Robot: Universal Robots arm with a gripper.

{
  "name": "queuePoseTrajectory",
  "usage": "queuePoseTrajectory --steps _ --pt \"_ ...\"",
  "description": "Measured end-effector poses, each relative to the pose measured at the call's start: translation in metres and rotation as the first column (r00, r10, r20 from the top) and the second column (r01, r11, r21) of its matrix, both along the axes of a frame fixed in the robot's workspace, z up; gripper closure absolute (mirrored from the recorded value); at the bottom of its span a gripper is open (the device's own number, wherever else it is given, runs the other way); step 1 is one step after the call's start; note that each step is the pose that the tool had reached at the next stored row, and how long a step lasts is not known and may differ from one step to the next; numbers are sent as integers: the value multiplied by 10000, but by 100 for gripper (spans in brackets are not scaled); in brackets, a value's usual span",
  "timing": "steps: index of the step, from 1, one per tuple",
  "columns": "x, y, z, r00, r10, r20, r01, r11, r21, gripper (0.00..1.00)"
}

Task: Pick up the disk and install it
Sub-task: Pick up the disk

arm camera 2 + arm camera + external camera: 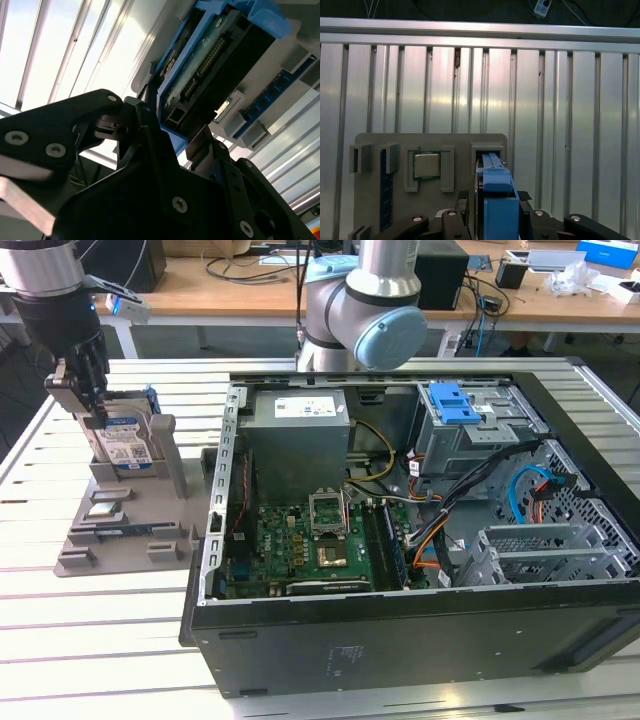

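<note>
Disk (130, 445) stands on edge in a slot of the grey holder (120, 530), at the upper left of the exterior view, label face toward the camera, blue bracket around it. It sits in the slot, not lifted out.

Gripper (95, 410) hangs over the disk from above, at the end of the disk's top edge nearer the exterior view's left. In the first wrist view the black fingers (524, 205) sit one on each side of the disk (497, 200), close to the blue bracket but part open, so they are not closed onto it. The second wrist view shows the disk (200, 65) edge-on with its connector row visible, its blue-framed end between the finger ends.

The holder lies flat on the slatted metal table (100, 620). One of its other pockets holds a square silver chip (426, 165).

The open computer case (400, 640) fills the centre and right of the exterior view, well apart from the disk. Inside it are the grey power-supply box (300, 450) at the upper middle and the blue latch piece (455, 400) at the upper right.
</note>
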State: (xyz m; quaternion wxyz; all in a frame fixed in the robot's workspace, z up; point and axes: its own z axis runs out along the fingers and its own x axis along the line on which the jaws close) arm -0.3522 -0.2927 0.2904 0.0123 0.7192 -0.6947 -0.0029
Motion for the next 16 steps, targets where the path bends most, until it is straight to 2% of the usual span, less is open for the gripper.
queuePoseTrajectory --steps 2,4,7,16 --pt "0 -1 1 9997 4 256 -4 10000 -1 52" --pt "-1 -1 0 9995 3 307 -3 10000 1 52" --pt "-60 11 -3 9995 3 306 -3 10000 0 52" --pt "-72 16 -6 9995 4 306 -3 10000 0 52"
